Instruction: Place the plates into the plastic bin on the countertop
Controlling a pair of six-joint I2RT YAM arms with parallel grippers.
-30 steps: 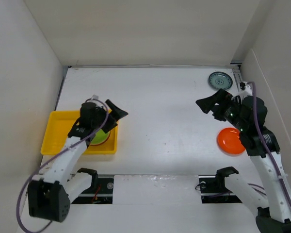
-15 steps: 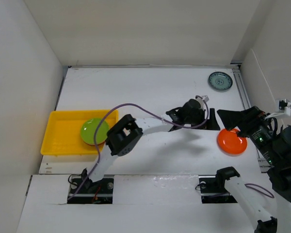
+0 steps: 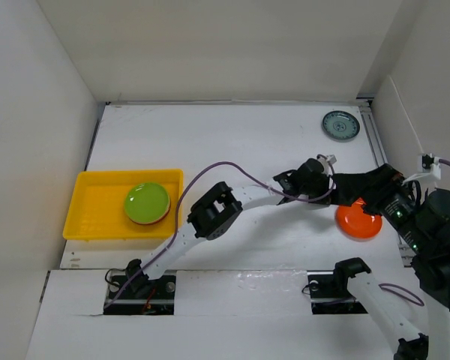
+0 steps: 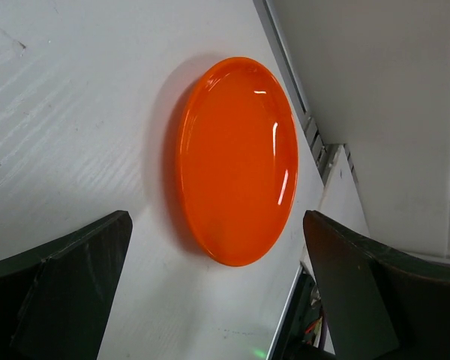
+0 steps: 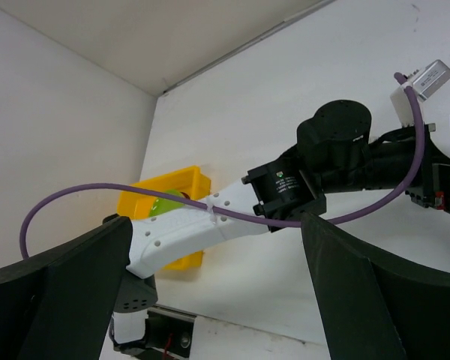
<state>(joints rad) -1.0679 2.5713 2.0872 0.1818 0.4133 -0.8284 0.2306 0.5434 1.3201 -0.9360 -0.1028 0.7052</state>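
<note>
An orange plate (image 3: 358,223) lies flat on the white countertop (image 3: 240,150) at the right; it fills the left wrist view (image 4: 236,161). My left gripper (image 3: 341,193) is stretched far across to it, open and empty (image 4: 217,300), its fingers apart on either side just short of the plate. My right gripper (image 3: 375,187) is raised above that spot, open and empty (image 5: 217,300), and overlaps the left gripper in the top view. A lime green plate (image 3: 146,203) lies in the yellow plastic bin (image 3: 97,202) at the left. A grey-teal plate (image 3: 340,124) sits at the back right.
White walls enclose the countertop on three sides. A metal rail (image 4: 315,142) runs along the right wall just beyond the orange plate. The left arm's white links (image 5: 202,225) and purple cable (image 5: 75,196) span the middle. Something darker shows under the green plate's edge.
My left arm has left the green plate in the bin and swung right across the countertop to the orange plate. My right arm has pulled back and risen.
</note>
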